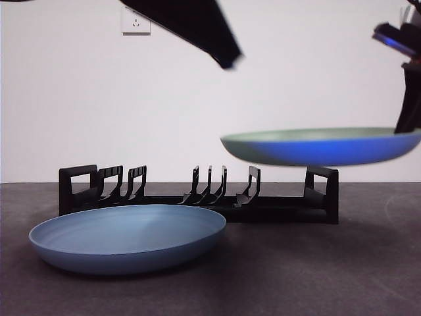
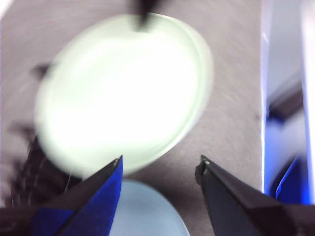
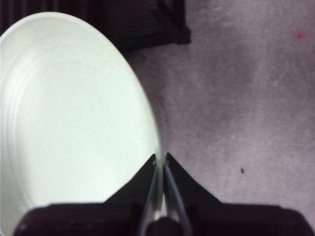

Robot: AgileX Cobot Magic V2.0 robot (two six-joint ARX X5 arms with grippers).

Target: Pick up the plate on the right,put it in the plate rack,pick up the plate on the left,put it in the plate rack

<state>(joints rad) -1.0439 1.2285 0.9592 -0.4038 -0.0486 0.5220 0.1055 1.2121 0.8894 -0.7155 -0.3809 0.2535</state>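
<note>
Clamping the pale green plate [image 1: 322, 146] by its rim, the right gripper [image 3: 161, 160] held it level above the desk in front of the plate rack [image 1: 197, 194], not yet slotted. The blue plate [image 1: 128, 236] lay untouched on the desk [image 1: 316, 270]; the left gripper [image 2: 160, 164] hovered above with jaws apart.

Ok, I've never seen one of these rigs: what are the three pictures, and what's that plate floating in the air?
It is a two-armed table robot. One picture looks level across the table; the other two come from cameras on each wrist. The floating green plate isn't floating: the right tool is pinching its rim, jaws closed on it, above the table. The left tool hangs open above, holding nothing. A blue plate lies on the table in front of the black plate rack, which holds no plates yet.
</note>
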